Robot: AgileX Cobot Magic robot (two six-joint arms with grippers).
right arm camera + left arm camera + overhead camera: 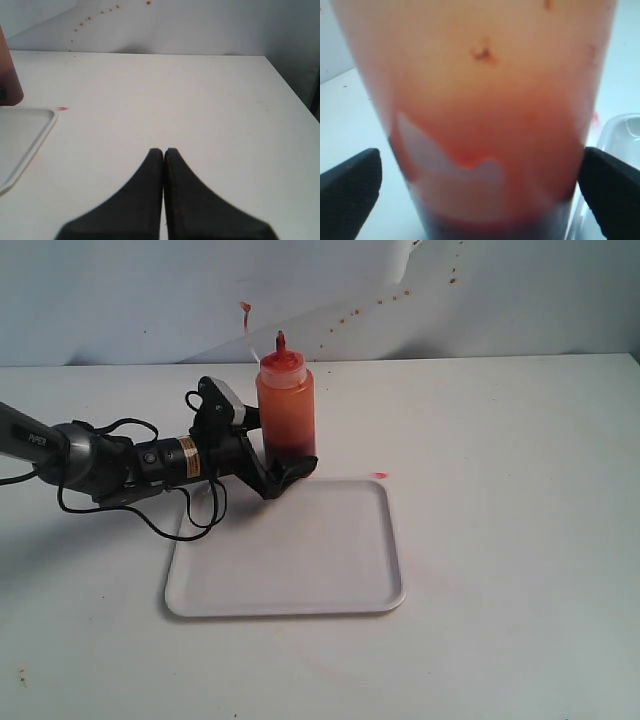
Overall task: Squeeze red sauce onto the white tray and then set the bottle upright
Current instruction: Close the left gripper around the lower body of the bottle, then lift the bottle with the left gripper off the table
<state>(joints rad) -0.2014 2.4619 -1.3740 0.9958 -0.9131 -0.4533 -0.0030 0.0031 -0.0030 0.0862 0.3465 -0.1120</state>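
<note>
The bottle (286, 400) stands upright at the far edge of the white tray (290, 550), with its red nozzle pointing up. Red sauce (290, 446) shows dark through the bottle's lower wall. My left gripper (290, 456) reaches in from the left, open, with one finger on each side of the bottle's base. In the left wrist view the bottle (485, 100) fills the frame between the black fingers (350, 185), with a thin gap on one side. The tray surface shows no sauce. My right gripper (163, 150) is shut and empty, off to the right.
A small red drop (380, 475) lies on the white table by the tray's far right corner. Red specks mark the grey backdrop (400, 295). The left arm's cables (190, 520) hang over the tray's left rim.
</note>
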